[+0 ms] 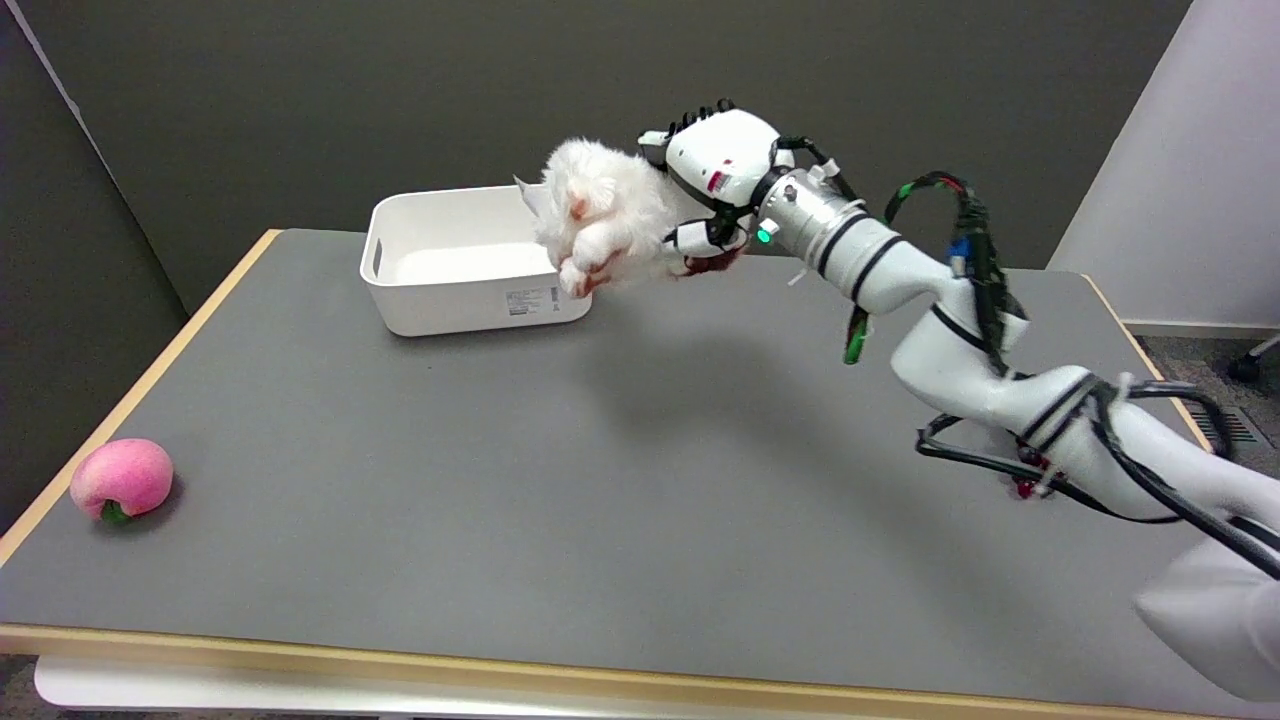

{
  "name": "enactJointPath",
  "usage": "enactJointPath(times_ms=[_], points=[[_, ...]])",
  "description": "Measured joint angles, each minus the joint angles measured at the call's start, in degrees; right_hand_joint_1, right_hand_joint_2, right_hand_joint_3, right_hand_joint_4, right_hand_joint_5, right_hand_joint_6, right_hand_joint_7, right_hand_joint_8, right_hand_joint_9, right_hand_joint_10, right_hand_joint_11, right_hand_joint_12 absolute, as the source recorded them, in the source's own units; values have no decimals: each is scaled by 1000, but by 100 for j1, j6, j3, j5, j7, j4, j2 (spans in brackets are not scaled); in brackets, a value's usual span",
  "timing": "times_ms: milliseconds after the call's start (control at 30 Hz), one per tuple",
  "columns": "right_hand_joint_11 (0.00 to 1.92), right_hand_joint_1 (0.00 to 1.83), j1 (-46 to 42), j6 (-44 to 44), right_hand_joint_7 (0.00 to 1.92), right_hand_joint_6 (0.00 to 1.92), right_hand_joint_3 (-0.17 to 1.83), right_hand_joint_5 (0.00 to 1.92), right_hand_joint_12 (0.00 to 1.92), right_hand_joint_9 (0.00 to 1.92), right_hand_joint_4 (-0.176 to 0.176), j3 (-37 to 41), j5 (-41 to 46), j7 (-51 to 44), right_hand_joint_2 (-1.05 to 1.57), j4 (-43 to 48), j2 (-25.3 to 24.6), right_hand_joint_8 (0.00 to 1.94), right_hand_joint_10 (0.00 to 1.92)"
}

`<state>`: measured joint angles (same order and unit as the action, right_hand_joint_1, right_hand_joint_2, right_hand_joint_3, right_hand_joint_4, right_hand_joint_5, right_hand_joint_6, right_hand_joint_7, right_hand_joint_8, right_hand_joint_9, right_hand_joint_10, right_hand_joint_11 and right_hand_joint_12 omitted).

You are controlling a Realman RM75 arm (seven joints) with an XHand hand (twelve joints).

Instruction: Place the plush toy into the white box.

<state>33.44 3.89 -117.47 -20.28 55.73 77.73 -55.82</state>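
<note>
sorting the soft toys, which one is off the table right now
The white plush toy, held up by the right hand at the white box. The pink peach toy lies on the table.

Glossy white segmented right arm (960, 370), rounded shells split by thin black bands. Brushed silver metal wrist cylinder (815, 215) carrying a small green indicator light (764, 236). White-shelled right hand (712, 180) with black ribbed finger segments and a small red mark on the back, possibly a label. Bundled black cables (985, 270) loop along the forearm, wrapped with green, red and blue tape; white zip ties cinch them. Red fitting under the elbow.
</note>
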Motion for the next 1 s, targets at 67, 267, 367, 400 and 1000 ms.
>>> enactJointPath(times_ms=[67, 267, 367, 400, 1000], points=[[647, 1199, 175, 7, 882, 1509, 183, 543, 1581, 791, -176, -64, 72, 38, 1174, -365, -179, 1354, 1279], [666, 1199, 716, 140, 886, 1528, 291, 551, 1624, 790, -172, -310, 248, 129, 1120, -1478, -768, 1344, 1326], [713, 1190, 986, 242, 870, 1530, 185, 546, 1541, 826, -158, -443, 317, 161, 1177, -2060, -1094, 1351, 1240], [715, 1189, 1067, 270, 869, 1532, 185, 545, 1543, 827, -157, -483, 336, 169, 1177, -2232, -1193, 1352, 1240], [707, 1187, 2146, 636, 865, 1536, 182, 541, 1563, 821, -156, -826, 521, 17, 1182, -4196, -2602, 1359, 1240]])
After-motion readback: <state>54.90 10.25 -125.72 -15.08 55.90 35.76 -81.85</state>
